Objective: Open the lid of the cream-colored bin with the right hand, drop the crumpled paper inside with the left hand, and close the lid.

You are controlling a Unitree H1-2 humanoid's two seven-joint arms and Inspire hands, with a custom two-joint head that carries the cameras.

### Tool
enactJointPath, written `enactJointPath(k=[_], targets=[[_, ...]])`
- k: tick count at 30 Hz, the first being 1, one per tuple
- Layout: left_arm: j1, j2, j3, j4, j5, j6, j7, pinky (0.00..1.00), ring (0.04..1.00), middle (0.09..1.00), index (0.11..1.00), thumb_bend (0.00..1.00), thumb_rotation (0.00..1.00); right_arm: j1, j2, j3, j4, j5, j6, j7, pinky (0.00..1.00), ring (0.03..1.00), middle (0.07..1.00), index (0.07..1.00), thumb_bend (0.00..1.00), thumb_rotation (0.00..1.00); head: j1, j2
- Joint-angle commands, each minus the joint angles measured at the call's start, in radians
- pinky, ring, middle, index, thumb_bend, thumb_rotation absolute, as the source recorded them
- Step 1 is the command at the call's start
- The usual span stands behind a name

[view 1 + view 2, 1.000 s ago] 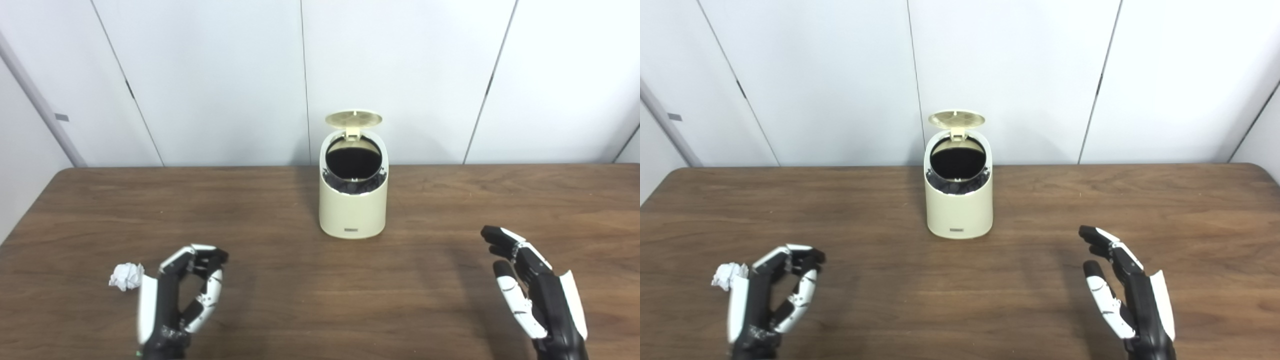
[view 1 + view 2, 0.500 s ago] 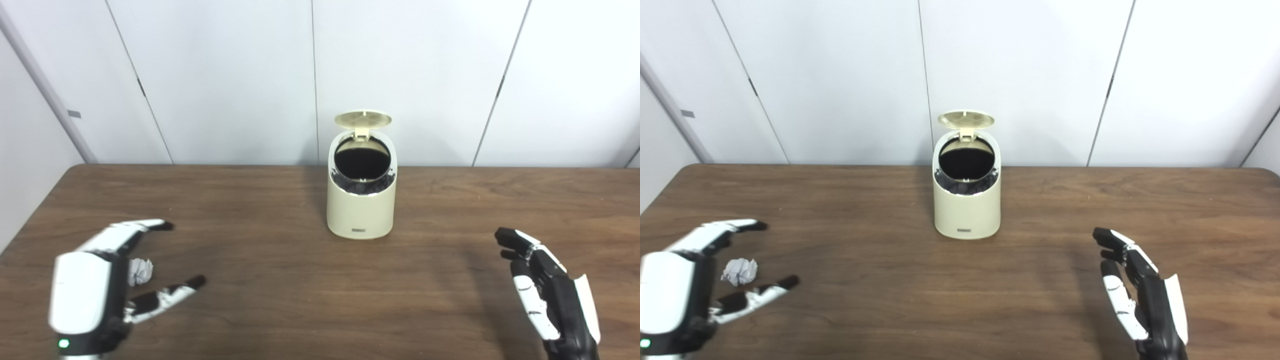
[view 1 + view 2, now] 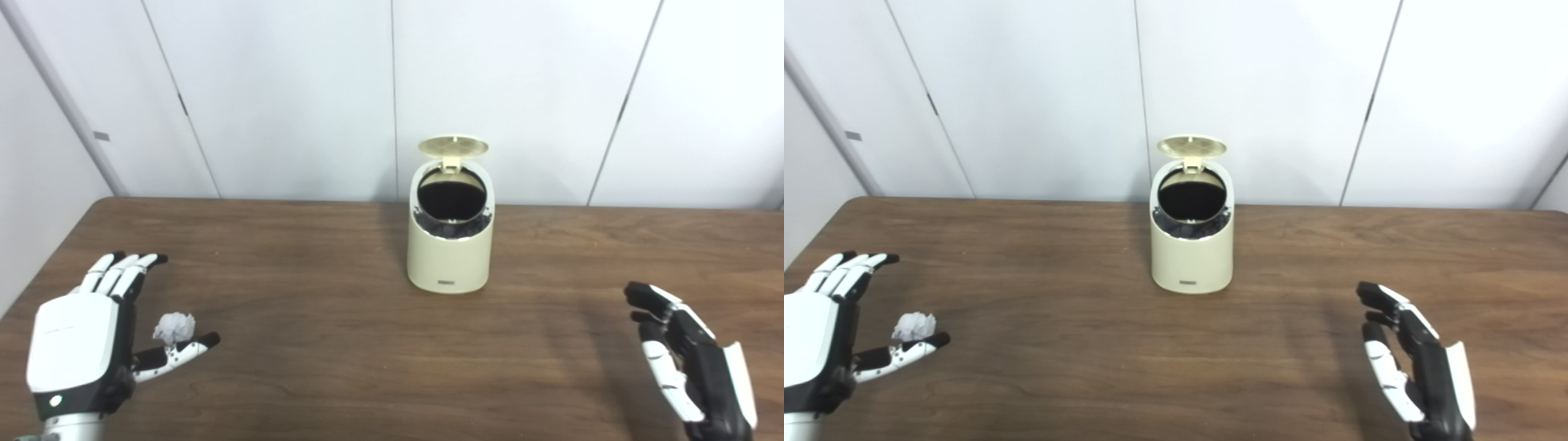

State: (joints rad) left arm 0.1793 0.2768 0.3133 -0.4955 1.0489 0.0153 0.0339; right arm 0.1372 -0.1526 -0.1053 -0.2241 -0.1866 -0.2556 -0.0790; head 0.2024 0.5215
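The table carried everything. The bin stood at its far middle with the lid tipped up and back, so the mouth was clear for a drop. The left hand hovered palm down, fingers spread wide and holding nothing, apparently framing a grasp. The right hand waited open and empty, well apart. The paper lay on the table between the left fingers and thumb.
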Motion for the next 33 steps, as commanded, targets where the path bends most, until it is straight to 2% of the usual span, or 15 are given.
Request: enactJointPath(k=[1,2,3,4,7,10,13,15,18,33], targets=[[-0.003,0.019,0.007,0.022,-0.012,-0.004,0.058,0.54,0.803,0.765,0.741,1.0,0.22,-0.022,-0.023,-0.016,-0.013,0.014,-0.024,0.003,0.72,0.78,0.769,0.742,0.1,0.73,0.028,0.003],[0.0,0.018,0.01,0.053,-0.028,-0.008,0.082,0.55,0.784,0.754,0.731,1.0,0.19,-0.023,-0.032,-0.022,-0.01,0.021,-0.024,0.005,0.71,0.779,0.77,0.741,0.1,0.74,0.058,0.006],[0.002,0.017,0.012,0.079,-0.045,-0.009,0.099,0.59,0.777,0.754,0.733,1.0,0.2,-0.023,-0.037,-0.026,-0.008,0.028,-0.025,0.007,0.7,0.775,0.769,0.738,0.1,0.74,0.058,0.006],[0.002,0.013,0.008,0.103,-0.056,-0.012,0.119,0.63,0.775,0.758,0.74,1.0,0.22,-0.024,-0.044,-0.032,-0.007,0.039,-0.023,0.009,0.7,0.772,0.768,0.736,0.11,0.75,0.1,0.007],[-0.002,0.003,-0.009,0.165,-0.067,-0.005,0.16,0.69,0.793,0.792,0.78,1.0,0.34,-0.029,-0.061,-0.044,0.001,0.078,-0.026,0.017,0.68,0.765,0.763,0.731,0.13,0.77,0.145,0.007],[-0.011,-0.005,-0.034,0.203,-0.06,0.022,0.177,0.74,0.824,0.825,0.819,1.0,0.44,-0.033,-0.081,-0.051,0.012,0.098,-0.039,0.032,0.66,0.759,0.762,0.733,0.1,0.77,0.179,0.008],[-0.016,-0.012,-0.055,0.215,-0.06,0.05,0.182,0.77,0.843,0.843,0.842,1.0,0.52,-0.031,-0.091,-0.063,0.005,0.102,-0.003,0.038,0.64,0.749,0.75,0.729,0.14,0.82,0.201,0.011],[-0.017,-0.015,-0.065,0.219,-0.068,0.063,0.185,0.76,0.834,0.842,0.841,1.0,0.51,-0.028,-0.099,-0.069,-0.001,0.1,0.018,0.042,0.63,0.739,0.738,0.725,0.19,0.88,0.227,0.014],[-0.019,-0.017,-0.079,0.224,-0.069,0.084,0.183,0.75,0.824,0.841,0.842,1.0,0.5,-0.025,-0.11,-0.077,-0.002,0.101,0.03,0.05,0.61,0.729,0.731,0.722,0.21,0.9,0.241,0.014],[-0.042,-0.001,-0.119,0.272,-0.081,0.157,0.189,0.73,0.802,0.822,0.829,1.0,0.48,-0.031,-0.116,-0.091,0.023,0.116,0.024,0.058,0.59,0.712,0.724,0.705,0.33,0.86,0.283,-0.004]])
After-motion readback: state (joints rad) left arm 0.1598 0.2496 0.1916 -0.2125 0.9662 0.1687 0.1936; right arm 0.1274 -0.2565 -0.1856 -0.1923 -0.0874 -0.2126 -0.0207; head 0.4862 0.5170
